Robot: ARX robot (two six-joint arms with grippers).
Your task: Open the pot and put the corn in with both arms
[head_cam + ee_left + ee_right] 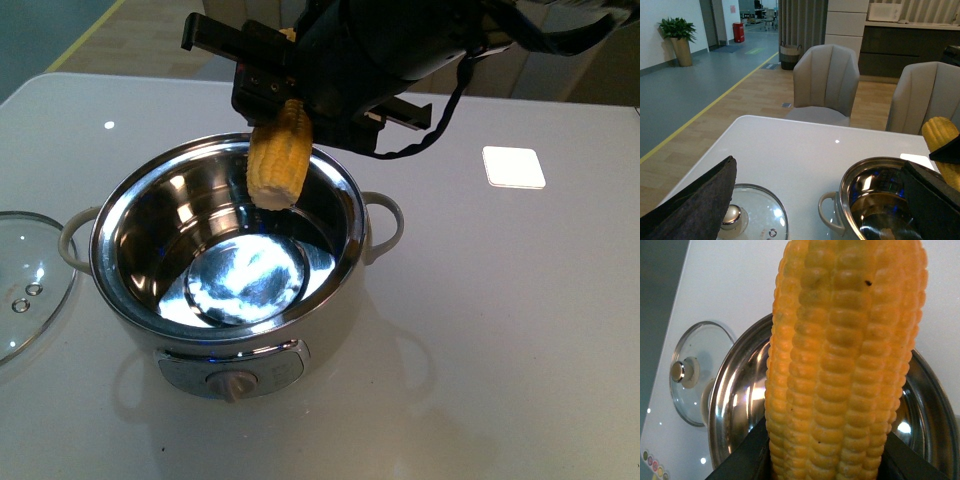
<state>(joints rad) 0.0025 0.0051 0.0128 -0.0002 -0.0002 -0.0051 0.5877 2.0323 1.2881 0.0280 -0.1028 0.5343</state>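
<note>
The pot (352, 240) stands open on the white table, its shiny steel inside bare. The corn (278, 165) hangs almost upright over the far part of the pot's rim, lower end just inside the opening. My right gripper (285, 110) is shut on the cob's upper end. In the right wrist view the corn (840, 365) fills the frame between the black fingers (745, 455), with the pot (730, 405) below. My left gripper (821, 165) is open and holds nothing, left of the pot (845, 200) and above the lid. The corn (940, 137) shows at that view's edge.
The glass lid (25, 285) with its chrome knob (731, 215) lies flat on the table left of the pot. A white square pad (513, 167) sits at the back right. Grey chairs (825, 80) stand beyond the table's far edge.
</note>
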